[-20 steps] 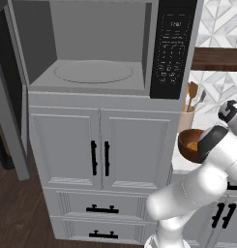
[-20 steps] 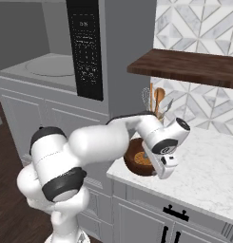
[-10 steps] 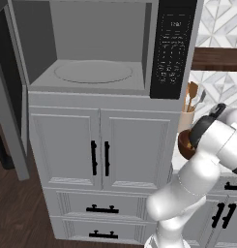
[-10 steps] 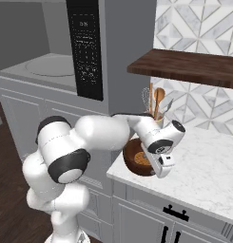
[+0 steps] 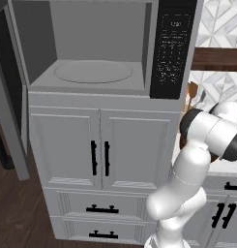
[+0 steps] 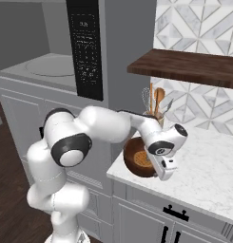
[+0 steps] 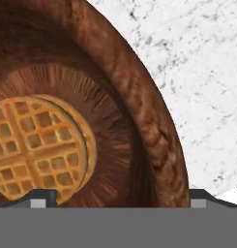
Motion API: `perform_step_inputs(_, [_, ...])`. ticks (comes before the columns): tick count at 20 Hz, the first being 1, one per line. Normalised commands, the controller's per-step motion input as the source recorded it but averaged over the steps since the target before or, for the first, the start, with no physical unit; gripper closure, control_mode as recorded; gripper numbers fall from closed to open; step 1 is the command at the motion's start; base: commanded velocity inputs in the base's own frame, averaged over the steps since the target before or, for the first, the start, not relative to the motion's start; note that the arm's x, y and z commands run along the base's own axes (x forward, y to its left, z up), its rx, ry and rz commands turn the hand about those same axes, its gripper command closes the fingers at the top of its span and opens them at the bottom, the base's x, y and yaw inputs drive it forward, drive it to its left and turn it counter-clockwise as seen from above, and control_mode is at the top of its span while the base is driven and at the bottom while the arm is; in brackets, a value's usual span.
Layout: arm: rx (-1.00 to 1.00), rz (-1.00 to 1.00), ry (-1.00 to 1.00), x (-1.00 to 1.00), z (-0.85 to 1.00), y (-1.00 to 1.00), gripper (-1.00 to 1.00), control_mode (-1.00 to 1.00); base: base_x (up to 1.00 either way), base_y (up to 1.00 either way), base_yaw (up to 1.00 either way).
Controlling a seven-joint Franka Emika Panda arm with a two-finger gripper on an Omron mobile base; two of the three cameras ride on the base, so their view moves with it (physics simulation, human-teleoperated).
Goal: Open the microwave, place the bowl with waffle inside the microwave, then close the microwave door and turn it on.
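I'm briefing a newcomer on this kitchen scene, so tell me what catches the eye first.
The large grey built-in microwave stands open, its round turntable plate bare. The robot's white arm bends right over the marble counter, its open gripper poised at the rim of the glossy dark brown wooden bowl holding a golden waffle. A holder of wooden spoons stands behind it.

Bowl with waffle (image 7: 139,106): dark grained wood, glossy. Counter (image 7: 197,72): white veined marble, smooth.
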Motion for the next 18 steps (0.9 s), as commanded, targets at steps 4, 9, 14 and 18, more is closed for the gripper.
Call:
perform_step_inputs(4, [0.0,0.0,-0.01,0.0,-0.23,0.1,-1.0,-1.0,0.0,0.0,0.0])
perform_step_inputs(9, [-0.04,-0.01,0.0,0.0,-0.22,0.38,1.0,-1.0,0.0,0.0,0.0])
perform_step_inputs(14, [-0.03,0.0,-0.01,0.0,-0.29,0.21,1.0,-1.0,0.0,0.0,0.0])
perform_step_inputs(18, [-0.01,-0.01,-0.03,0.0,-0.28,0.08,1.0,-1.0,0.0,0.0,0.0])
